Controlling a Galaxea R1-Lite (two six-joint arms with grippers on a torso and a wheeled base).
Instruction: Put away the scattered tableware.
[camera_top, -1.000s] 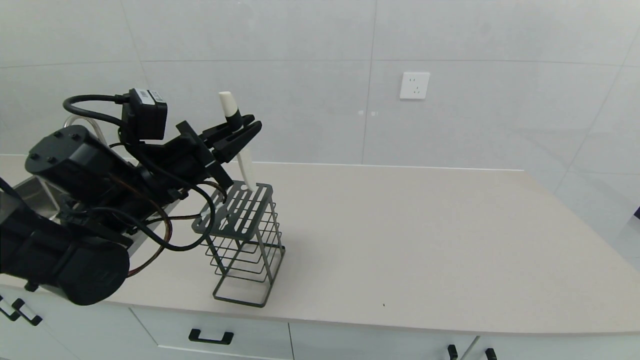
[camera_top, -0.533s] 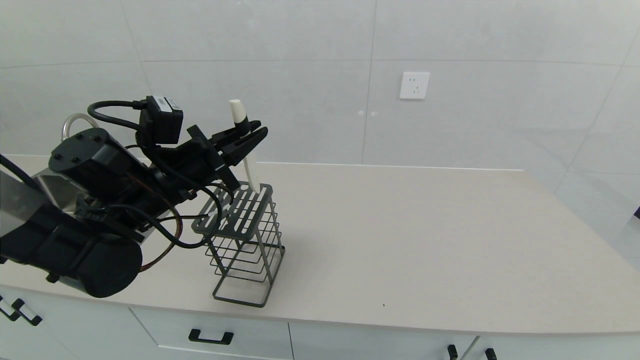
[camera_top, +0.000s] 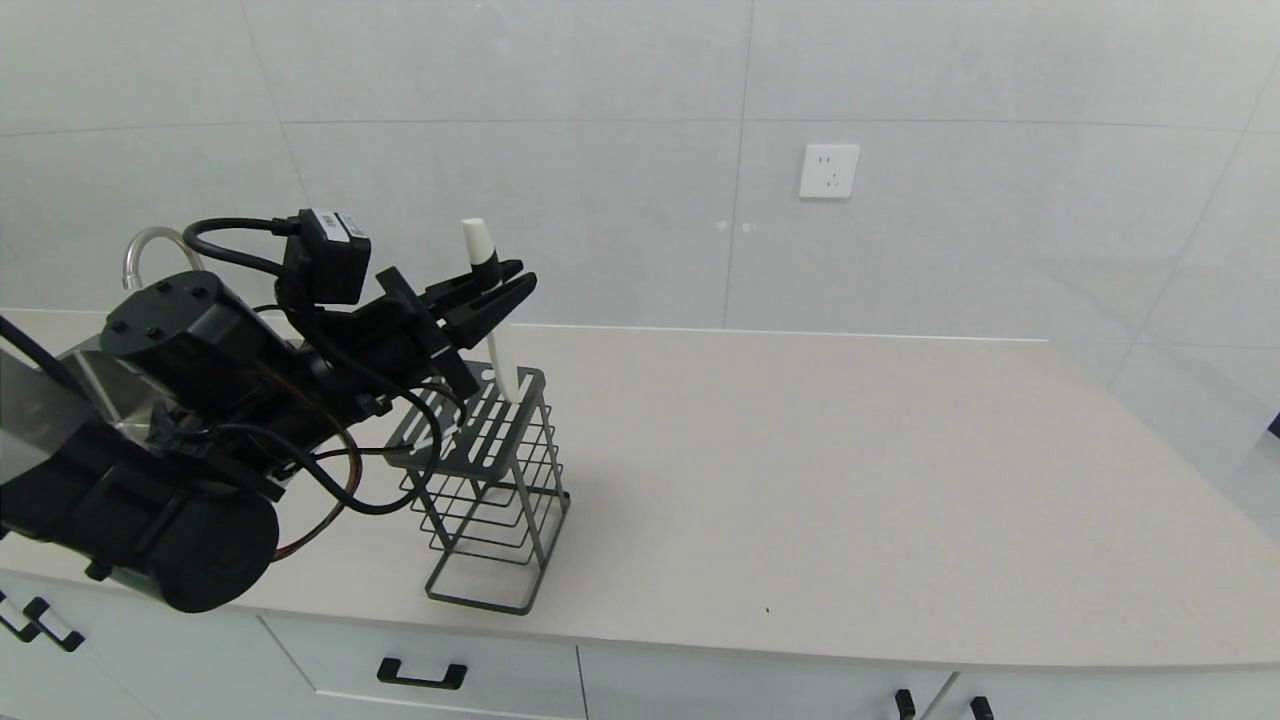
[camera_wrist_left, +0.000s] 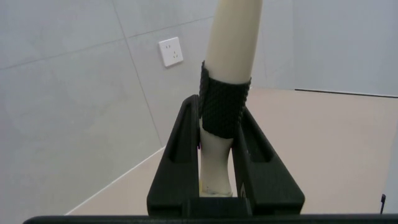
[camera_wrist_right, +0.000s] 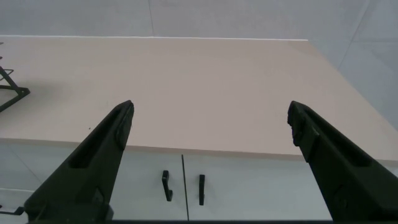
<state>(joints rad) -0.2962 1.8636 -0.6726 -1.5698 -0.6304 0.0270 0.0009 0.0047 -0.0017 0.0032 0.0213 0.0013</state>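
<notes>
A white utensil (camera_top: 487, 300) with a cream handle and a black textured band stands almost upright, its lower end in a slot at the far corner of the dark wire rack (camera_top: 487, 480). My left gripper (camera_top: 495, 285) is shut on the utensil at the black band (camera_wrist_left: 225, 106), above the rack's slotted top plate. In the left wrist view the black fingers (camera_wrist_left: 180, 143) clamp the cream handle (camera_wrist_left: 233, 37) from both sides. My right gripper (camera_wrist_right: 211, 152) is open, off the front edge of the counter, with nothing between its fingers.
The beige countertop (camera_top: 850, 480) stretches bare to the right of the rack. A steel sink (camera_top: 90, 370) with a curved tap lies at the left behind my arm. A wall socket (camera_top: 828, 171) sits on the tiled wall. Cabinet handles (camera_top: 420, 675) show below the front edge.
My left gripper has carried the utensil slightly right and downward, so its lower end sits deeper in the rack's slot. The rack has not moved.
</notes>
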